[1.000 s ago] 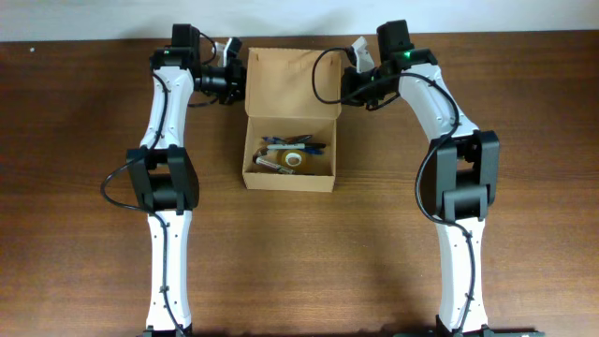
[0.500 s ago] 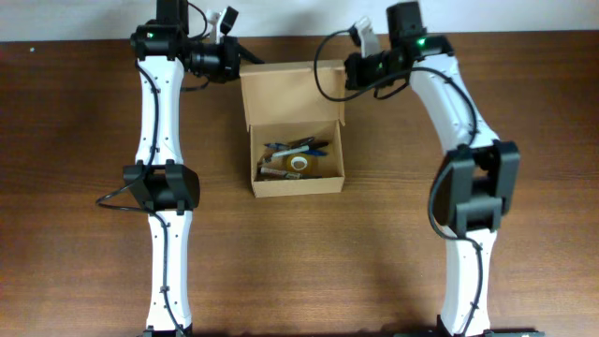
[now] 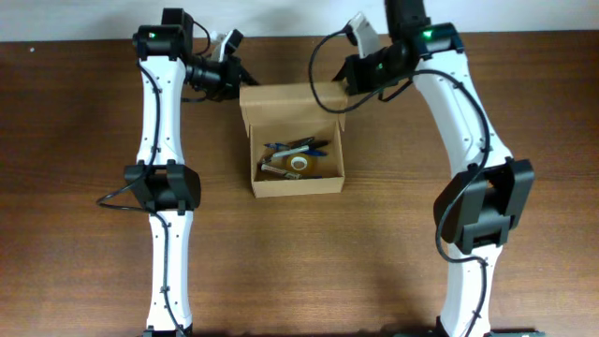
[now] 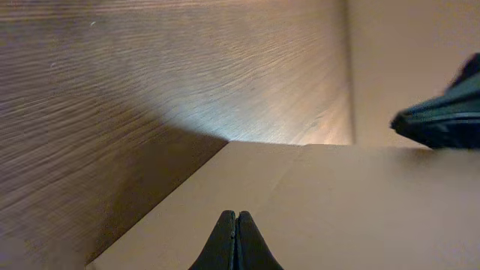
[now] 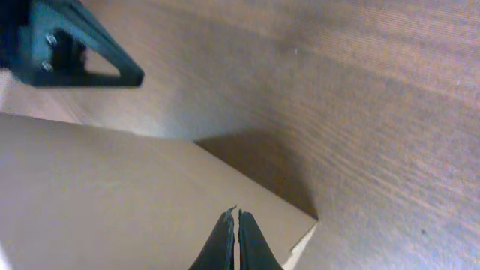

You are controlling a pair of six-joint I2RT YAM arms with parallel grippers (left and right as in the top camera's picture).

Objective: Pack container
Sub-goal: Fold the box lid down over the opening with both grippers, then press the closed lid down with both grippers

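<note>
The container [image 3: 295, 184] is a tan cardboard box in the middle of the table. Its hinged flap lid [image 3: 285, 97] stands tilted up at the far side. Inside lie pens [image 3: 301, 147] and a tape roll [image 3: 298, 163]. My left gripper [image 3: 240, 80] is shut, with its tips against the flap's far left corner. My right gripper [image 3: 343, 90] is shut at the flap's far right corner. In the left wrist view the closed fingers [image 4: 236, 219] rest on the flap [image 4: 322, 202]. In the right wrist view the closed fingers [image 5: 232, 217] rest on the flap [image 5: 112, 195].
The brown wooden table [image 3: 84, 262] surrounds the box. Each wrist view shows the other gripper across the flap: the right one [image 4: 442, 120] and the left one [image 5: 67, 45]. A pale wall runs along the table's far edge [image 3: 299, 19].
The flap, flat on the table behind the box a second ago, now stands tilted up. Both grippers rose and moved toward the box with it. The box shifted slightly right.
</note>
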